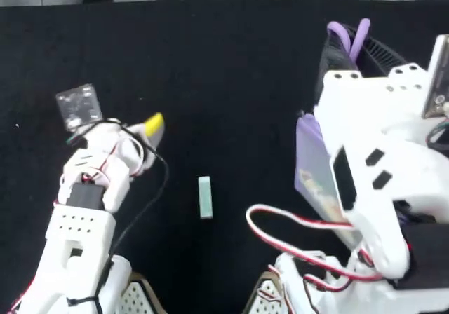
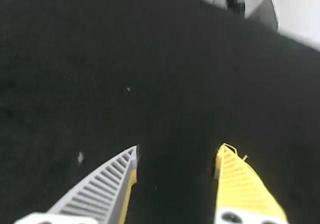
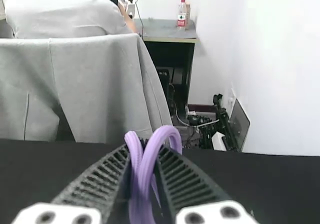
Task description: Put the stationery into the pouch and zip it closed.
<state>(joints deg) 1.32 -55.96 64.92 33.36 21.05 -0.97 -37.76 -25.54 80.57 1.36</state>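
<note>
A small mint-green eraser [image 1: 205, 197] lies on the black table [image 1: 224, 76], near the front middle. My left gripper [image 1: 149, 133] hovers to the left of it and a little farther back. It is open over bare table [image 2: 125, 59], with nothing between its grey and yellow fingers [image 2: 240, 184]. My right gripper [image 1: 351, 44] at the right is shut on the purple loop [image 3: 150, 154] of the lavender pouch [image 1: 312, 167]. The pouch extends toward the front under the right arm, which hides part of it.
A clear square plate [image 1: 78, 106] sits by the left arm's wrist. Red and white cables [image 1: 295, 223] loop out at the front by the right arm's base. Behind the table's far edge stands a chair draped in grey cloth [image 3: 75, 84].
</note>
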